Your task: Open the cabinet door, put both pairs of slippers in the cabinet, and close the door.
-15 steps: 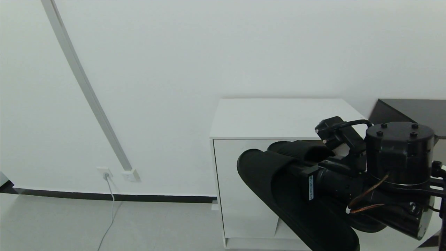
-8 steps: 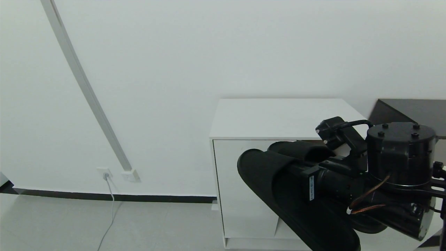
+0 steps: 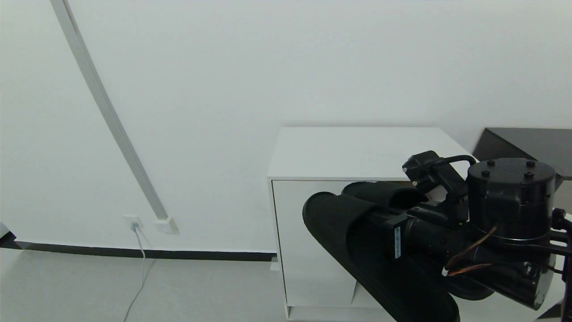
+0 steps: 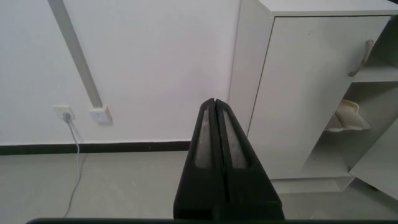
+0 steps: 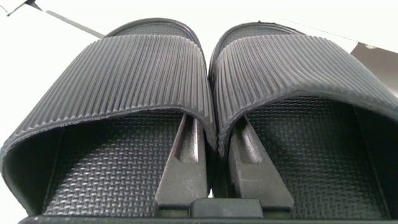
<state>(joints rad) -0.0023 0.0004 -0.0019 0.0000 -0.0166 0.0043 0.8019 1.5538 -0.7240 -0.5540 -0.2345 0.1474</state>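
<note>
My right gripper is shut on a pair of black ribbed slippers, held side by side in the air in front of the white cabinet. In the right wrist view its fingers lie inside the two slippers, pinching their inner walls. My left gripper is shut with nothing in it, out to the cabinet's left. The cabinet's right side stands open, with a cream pair of slippers on a shelf inside. A front panel with a handle covers its left side.
The cabinet stands against a white wall. A slanted cable duct runs down to a wall socket with a cord trailing on the grey floor. A dark tabletop sits right of the cabinet.
The head view has shifted a little; the right arm and the black slippers hold the same place before the cabinet.
</note>
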